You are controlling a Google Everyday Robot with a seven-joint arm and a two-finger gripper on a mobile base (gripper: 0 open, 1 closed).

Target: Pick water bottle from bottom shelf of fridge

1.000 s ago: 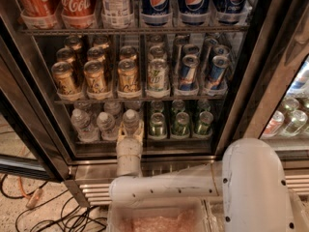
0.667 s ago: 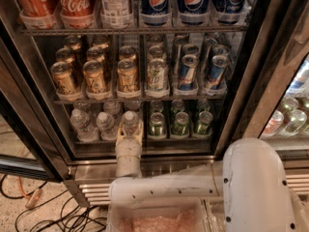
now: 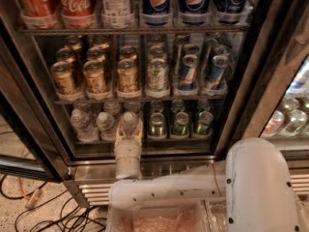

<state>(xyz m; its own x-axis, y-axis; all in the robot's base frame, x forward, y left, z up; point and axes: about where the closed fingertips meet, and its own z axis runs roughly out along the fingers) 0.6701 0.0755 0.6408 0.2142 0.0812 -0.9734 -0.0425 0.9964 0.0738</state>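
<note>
The fridge [image 3: 270, 71] stands open with a dark interior. On its bottom shelf [image 3: 145, 141], three clear water bottles with white caps stand at the left: one at the far left [image 3: 79, 122], one in the middle [image 3: 104, 123] and one on the right [image 3: 129, 121]. My gripper [image 3: 129, 132] reaches in from below and sits around the lower body of the right-hand water bottle, which stands upright on the shelf. My white arm [image 3: 193, 185] runs from the lower right to the wrist [image 3: 127, 158].
Green cans [image 3: 179, 123] fill the right of the bottom shelf. Gold cans [image 3: 96, 76] and blue cans [image 3: 188, 71] stand on the rack above, cola cans [image 3: 159, 1] on top. A neighbouring cooler [image 3: 292, 110] is at right. The steel grille [image 3: 91, 192] and floor cables [image 3: 34, 211] lie below.
</note>
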